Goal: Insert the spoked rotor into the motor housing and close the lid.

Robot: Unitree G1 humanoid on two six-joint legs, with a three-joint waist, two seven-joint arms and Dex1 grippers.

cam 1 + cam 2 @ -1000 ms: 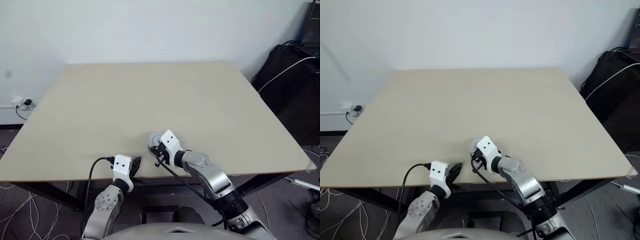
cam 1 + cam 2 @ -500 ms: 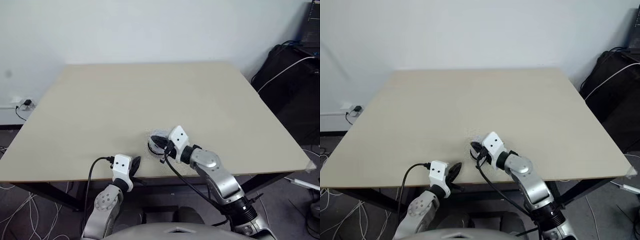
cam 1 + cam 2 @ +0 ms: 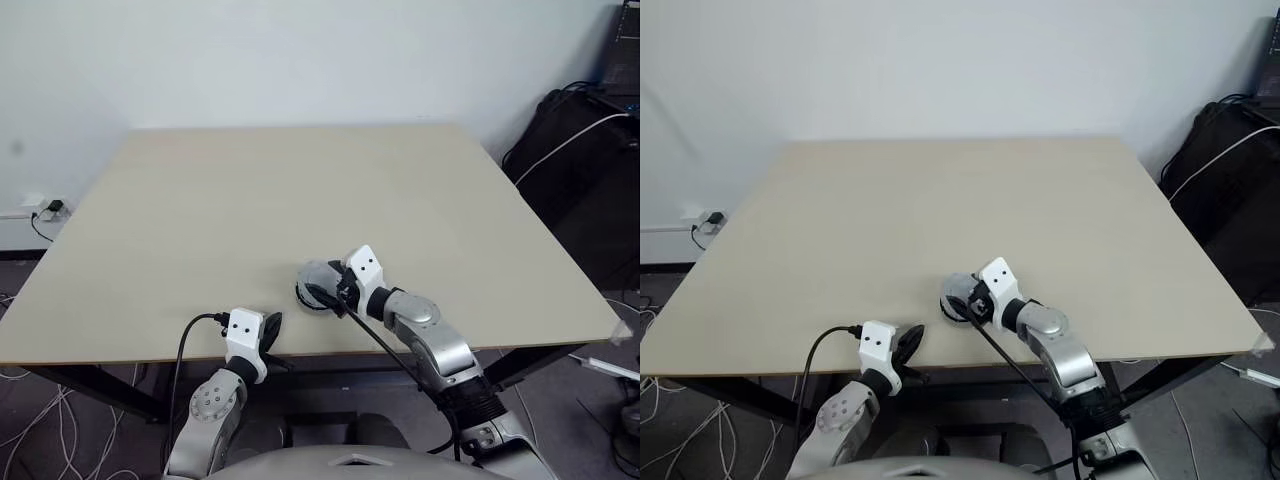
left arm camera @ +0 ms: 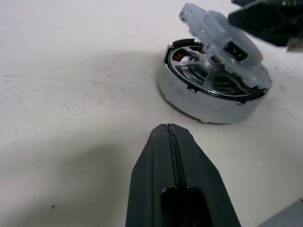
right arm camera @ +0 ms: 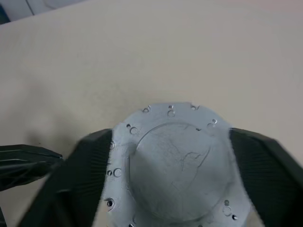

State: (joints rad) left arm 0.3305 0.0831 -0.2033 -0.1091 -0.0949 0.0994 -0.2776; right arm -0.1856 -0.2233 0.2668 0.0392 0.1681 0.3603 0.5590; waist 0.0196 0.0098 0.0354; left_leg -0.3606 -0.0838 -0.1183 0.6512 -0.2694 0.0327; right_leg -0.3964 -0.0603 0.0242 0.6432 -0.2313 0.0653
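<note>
**Lid tilted over the housing**

Pale bench (image 3: 300,190), plain wall behind, nothing else on it but my work near the front edge. The housing (image 4: 208,94) sits flat with the rotor (image 4: 215,81) already inside, I judge. My right claw (image 5: 175,156) stands wide, fingers either side of the lid (image 5: 175,161), which leans tilted on the housing, not seated. My left claw (image 4: 173,182) is closed and empty, parked close by to stay clear.

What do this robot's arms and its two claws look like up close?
Silver-grey rounded arm segments with dark joints end in white blocks marked with small dark dots. A black cable loops into each wrist. The left gripper and right gripper each have two black fingers with ribbed inner faces.
</note>
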